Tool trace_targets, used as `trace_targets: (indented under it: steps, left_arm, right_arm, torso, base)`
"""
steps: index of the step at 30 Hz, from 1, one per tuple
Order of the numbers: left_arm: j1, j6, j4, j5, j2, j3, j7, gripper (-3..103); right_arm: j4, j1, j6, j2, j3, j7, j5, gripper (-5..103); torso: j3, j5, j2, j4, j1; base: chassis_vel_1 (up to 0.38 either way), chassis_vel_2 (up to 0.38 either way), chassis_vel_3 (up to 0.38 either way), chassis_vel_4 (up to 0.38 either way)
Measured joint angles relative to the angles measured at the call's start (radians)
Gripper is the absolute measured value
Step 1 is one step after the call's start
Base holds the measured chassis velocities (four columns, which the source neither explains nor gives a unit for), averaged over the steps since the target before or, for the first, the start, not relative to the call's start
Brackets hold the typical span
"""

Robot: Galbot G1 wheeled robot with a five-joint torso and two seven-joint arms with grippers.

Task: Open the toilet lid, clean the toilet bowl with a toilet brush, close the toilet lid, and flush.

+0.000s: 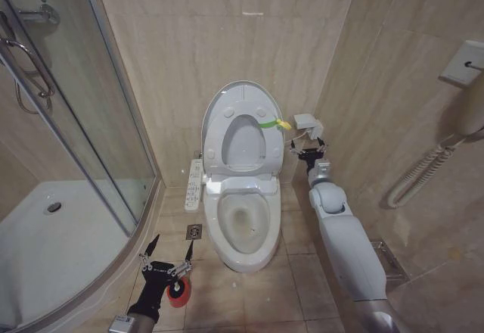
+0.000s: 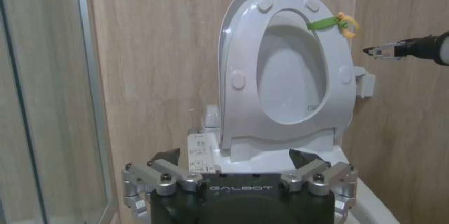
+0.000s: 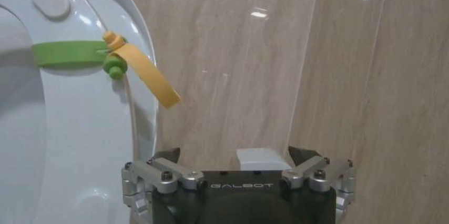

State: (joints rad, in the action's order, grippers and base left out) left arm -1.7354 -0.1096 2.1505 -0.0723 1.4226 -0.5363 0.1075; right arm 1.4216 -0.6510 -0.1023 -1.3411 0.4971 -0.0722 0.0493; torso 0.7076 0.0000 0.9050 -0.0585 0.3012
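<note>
1. Low at the front of the tiled floor (image 1: 249, 295), the left gripper (image 1: 168, 260) hangs with fingers spread and grasping nothing, just above a small red cup holder (image 1: 179, 293).
2. Beyond it, the toilet bowl (image 1: 243, 231) stands uncovered against the back wall, a white button panel (image 1: 194, 184) on its left side.
3. Both the ring seat (image 1: 240, 140) and the toilet lid (image 1: 220, 98) stand upright against the wall.
4. Beside the lid's right edge, near its yellow-green loop (image 1: 274, 124), the right gripper (image 1: 306, 147) hovers with fingers released.
</note>
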Motion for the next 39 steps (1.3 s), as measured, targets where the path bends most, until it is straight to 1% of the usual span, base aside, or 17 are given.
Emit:
trace_targets:
  steps: [18, 28, 37, 38, 39]
  left_arm:
    - [0.000, 0.000, 0.000, 0.000, 0.000, 0.000, 0.000, 100]
    - [0.000, 0.000, 0.000, 0.000, 0.000, 0.000, 0.000, 100]
    - [0.000, 0.000, 0.000, 0.000, 0.000, 0.000, 0.000, 100]
    - [0.000, 0.000, 0.000, 0.000, 0.000, 0.000, 0.000, 100]
    - [0.000, 0.000, 0.000, 0.000, 0.000, 0.000, 0.000, 100]
  right_arm:
    - [0.003, -0.002, 0.022, 0.008, 0.002, -0.018, 0.011, 100]
    - [0.000, 0.008, 0.027, 0.029, 0.007, -0.026, 0.011, 100]
    - [-0.003, 0.014, 0.027, 0.015, -0.006, -0.028, 0.012, 100]
    - [-0.003, 0.015, 0.027, 0.014, -0.006, -0.028, 0.012, 100]
    - [-0.003, 0.015, 0.027, 0.014, -0.006, -0.031, 0.012, 100]
  torso:
    - [0.000, 0.0000, 0.000, 0.0000, 0.000]
    - [0.000, 0.0000, 0.000, -0.0002, 0.000]
    - [0.000, 0.0000, 0.000, 0.0003, 0.000]
    - [0.000, -0.0003, 0.000, -0.0002, 0.000]
    - [0.000, -0.0003, 0.000, 0.0000, 0.000]
  base:
    - [-0.027, 0.031, 0.028, -0.034]
    - [-0.005, 0.003, 0.005, -0.005]
    - [-0.065, 0.077, 0.082, -0.079]
    - [-0.086, 0.122, 0.076, -0.106]
    - [-0.111, 0.084, 0.076, -0.106]
